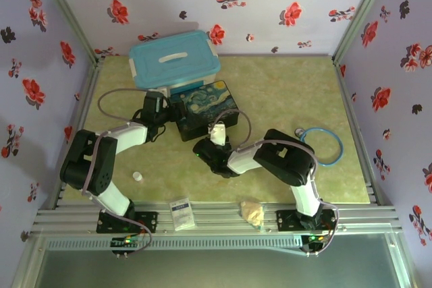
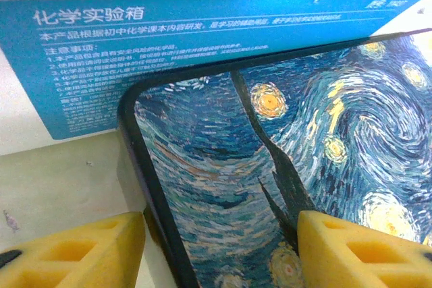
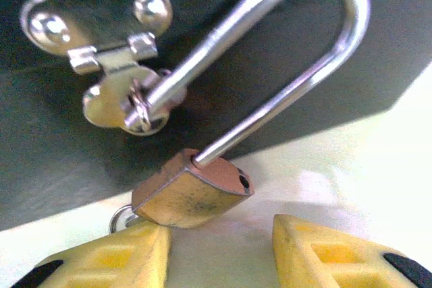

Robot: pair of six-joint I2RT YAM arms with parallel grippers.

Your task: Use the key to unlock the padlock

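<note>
In the right wrist view the brass padlock [image 3: 189, 197] lies tilted on the table against the dark front of the painted box [image 1: 202, 109]. Its silver shackle [image 3: 324, 52] is sprung: one leg is out of the body, the empty hole shows, and the free end runs through the ring of the box's clasp [image 3: 108, 52]. A small metal loop of the key [image 3: 119, 219] pokes out at the padlock's bottom end, mostly hidden. My right gripper [image 3: 219, 254] is open just short of the padlock. My left gripper [image 2: 219, 251] is open, straddling the box's [image 2: 223, 187] left edge.
A blue-lidded plastic case [image 1: 174, 59] stands right behind the painted box. A white round cap [image 1: 138, 176] lies by the left arm. A blue ring [image 1: 322, 145] lies at the right. A small packet [image 1: 181, 212] and a yellowish lump [image 1: 253, 212] sit at the near edge.
</note>
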